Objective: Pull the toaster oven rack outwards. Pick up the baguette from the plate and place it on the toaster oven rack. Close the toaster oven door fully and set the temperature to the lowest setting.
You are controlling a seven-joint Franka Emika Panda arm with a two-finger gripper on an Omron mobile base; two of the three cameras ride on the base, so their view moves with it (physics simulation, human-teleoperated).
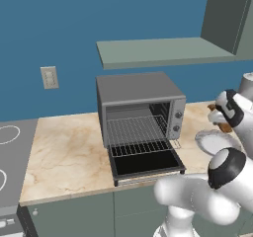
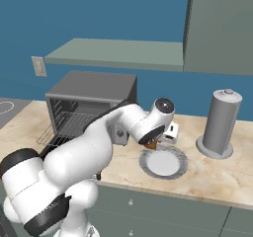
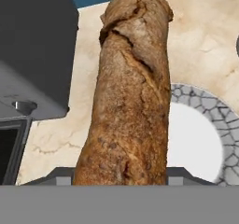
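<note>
My gripper [image 2: 156, 141] is shut on the baguette [image 3: 130, 101], a crusty brown stick that runs straight out from between the fingers. It hangs just above the round grey plate [image 2: 163, 163], whose pale centre is bare. In the left base view the gripper [image 1: 220, 118] holds the baguette [image 1: 223, 126] over the plate [image 1: 215, 143], right of the toaster oven [image 1: 138, 90]. The toaster oven door [image 1: 146, 163] lies folded down and open. The wire toaster oven rack [image 1: 133, 132] juts forward out of the cavity over the door. Knobs [image 1: 177, 122] sit on the oven's right front.
A tall grey cylindrical container [image 2: 220, 125] stands on the counter right of the plate. A shelf [image 1: 163, 51] hangs over the oven. A stovetop [image 1: 7, 152] borders the counter's left end. Marble counter [image 1: 64, 157] stretches left of the oven.
</note>
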